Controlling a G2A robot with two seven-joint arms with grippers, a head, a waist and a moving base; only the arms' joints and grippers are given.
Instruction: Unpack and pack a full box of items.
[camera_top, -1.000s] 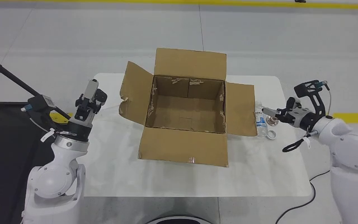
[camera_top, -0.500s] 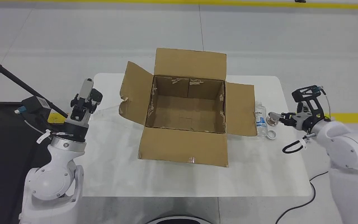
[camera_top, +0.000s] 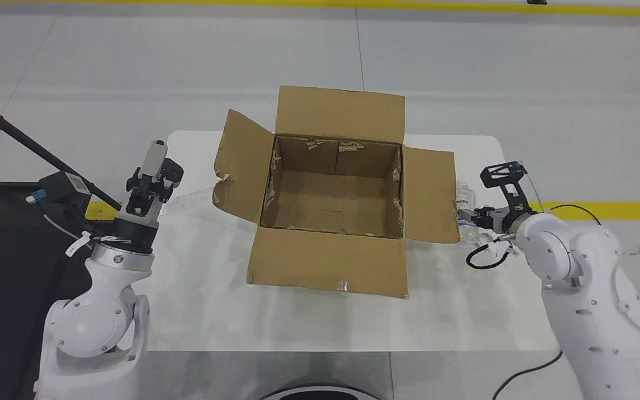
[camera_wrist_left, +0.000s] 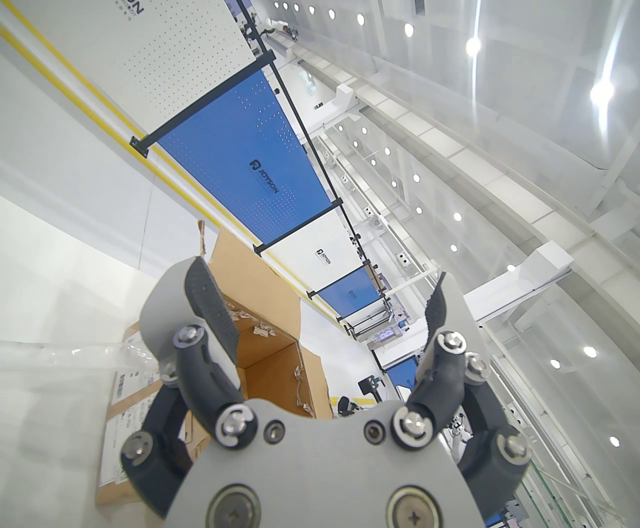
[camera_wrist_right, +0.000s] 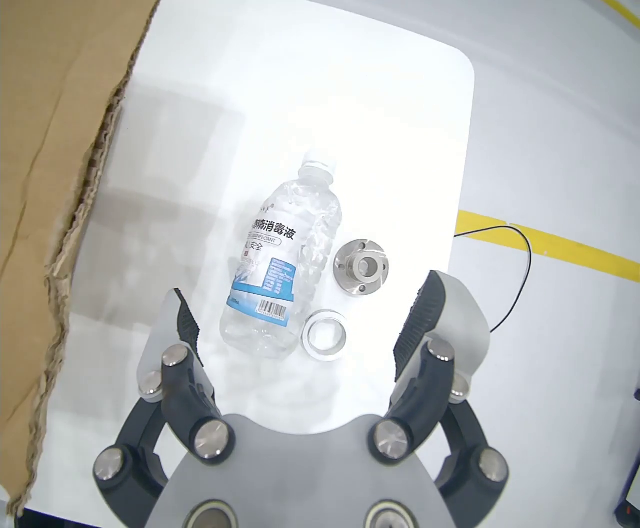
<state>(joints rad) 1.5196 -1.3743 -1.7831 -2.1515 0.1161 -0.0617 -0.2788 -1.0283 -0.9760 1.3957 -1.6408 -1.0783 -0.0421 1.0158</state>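
An open cardboard box (camera_top: 335, 200) with an empty inside stands mid-table, all flaps folded out. To its right lie a clear bottle (camera_wrist_right: 280, 265) on its side, a metal flange (camera_wrist_right: 361, 267) and a metal ring (camera_wrist_right: 324, 341). My right gripper (camera_wrist_right: 305, 295) hangs open just above them, fingers straddling the bottle's base and the ring, touching nothing. In the top view the right gripper (camera_top: 483, 222) covers the small parts beside the bottle (camera_top: 463, 203). My left gripper (camera_top: 160, 162) is open, empty and tilted upward at the table's left edge, away from the box (camera_wrist_left: 270, 360).
The white table (camera_top: 200, 300) has bare room in front of the box and on its left side. The box's right flap (camera_wrist_right: 55, 150) lies close to the bottle. A thin black cable (camera_wrist_right: 520, 260) runs past the table's right edge. A black pole (camera_top: 30, 145) stands at far left.
My right arm has swung in from the table's right edge and now sits over the bottle and metal parts. The left arm shifted slightly left early on, then stayed put.
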